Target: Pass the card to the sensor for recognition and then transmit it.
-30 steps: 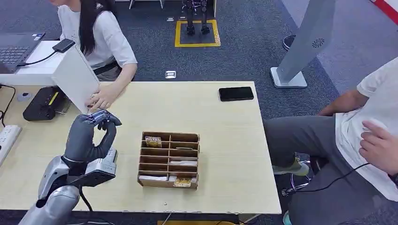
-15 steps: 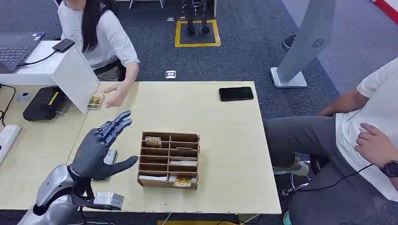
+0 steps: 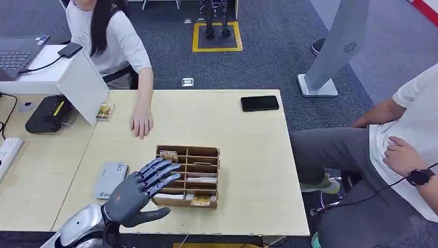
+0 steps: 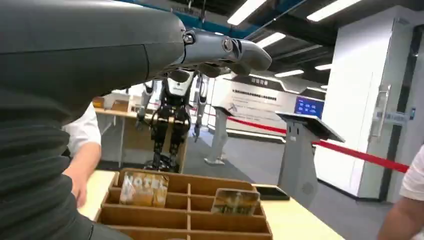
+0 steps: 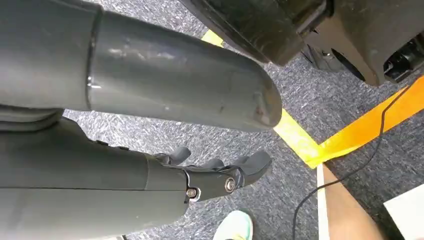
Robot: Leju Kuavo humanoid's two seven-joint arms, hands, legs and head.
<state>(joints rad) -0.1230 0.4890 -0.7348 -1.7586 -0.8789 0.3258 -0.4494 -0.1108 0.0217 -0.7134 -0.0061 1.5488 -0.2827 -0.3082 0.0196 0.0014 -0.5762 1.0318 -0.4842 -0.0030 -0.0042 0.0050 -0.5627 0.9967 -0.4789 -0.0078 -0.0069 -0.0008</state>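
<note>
The left hand (image 3: 135,192) hovers low over the near left part of the pale wooden worktop (image 3: 248,155), its dark fingers (image 3: 161,170) spread apart and holding nothing, their tips reaching over the near left corner of the wooden divider box (image 3: 187,175). In the left wrist view the same hand (image 4: 100,55) fills the near field, one finger stretched out above the box (image 4: 185,207).

The card (image 3: 105,111) lies flat on the worktop at the far left, just beside the foot of the slanted white panel (image 3: 85,85). Its long axis runs roughly away from the robot, tilted slightly, with the long edge toward the panel. A person's hand (image 3: 141,123) rests palm-down on the worktop near it, a little to the right, not touching the card.

A grey card reader (image 3: 110,180) lies flat just left of the robot's hand. Further cards stand upright in the box compartments (image 4: 144,189). A black phone (image 3: 260,103) lies at the far right edge.

The right hand (image 5: 215,170) hangs above the carpeted floor (image 5: 310,100), fingers extended with nothing in them.
</note>
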